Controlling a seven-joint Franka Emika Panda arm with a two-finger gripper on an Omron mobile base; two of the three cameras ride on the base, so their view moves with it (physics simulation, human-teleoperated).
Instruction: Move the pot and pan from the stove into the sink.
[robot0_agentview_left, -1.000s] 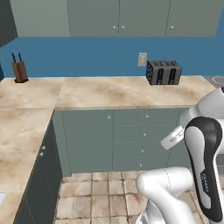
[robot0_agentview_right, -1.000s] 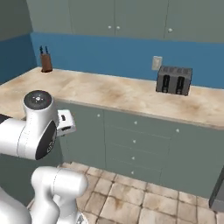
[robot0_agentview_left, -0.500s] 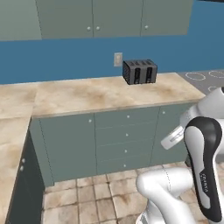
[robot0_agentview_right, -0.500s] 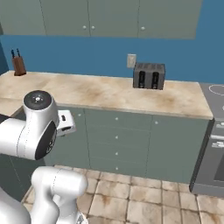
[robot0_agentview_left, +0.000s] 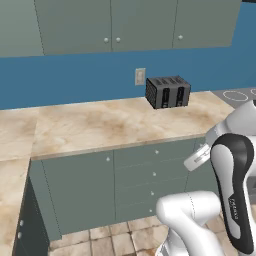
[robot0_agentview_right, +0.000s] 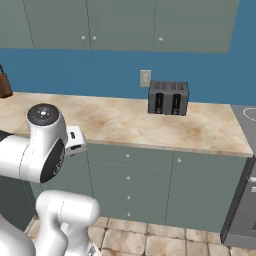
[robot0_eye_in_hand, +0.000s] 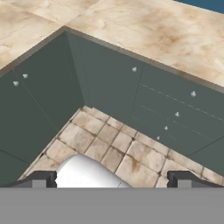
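The stove (robot0_agentview_left: 236, 95) comes in at the far right as a grey top with a white ring burner; its cooktop edge (robot0_agentview_right: 248, 115) and oven front (robot0_agentview_right: 241, 212) stand at the right border of the right base view. The pot, the pan and the sink are out of view. My arm is folded close over the base. In the hand view my gripper (robot0_eye_in_hand: 112, 180) is open, its dark fingertips (robot0_eye_in_hand: 41, 178) wide apart with nothing between them, looking down at cabinet fronts and tiled floor.
A dark toaster (robot0_agentview_left: 168, 92) (robot0_agentview_right: 168, 98) stands on the beige marble counter (robot0_agentview_left: 95, 125) by a wall outlet (robot0_agentview_left: 140, 76). A knife block (robot0_agentview_right: 4, 85) is at the far left. Grey-green drawers (robot0_agentview_right: 130, 185) run below the counter and wall cabinets above it.
The whole picture has shifted: the base has moved a little closer to the counter and turned right toward the stove, whose edge now shows at the right. The arm's pose is unchanged.
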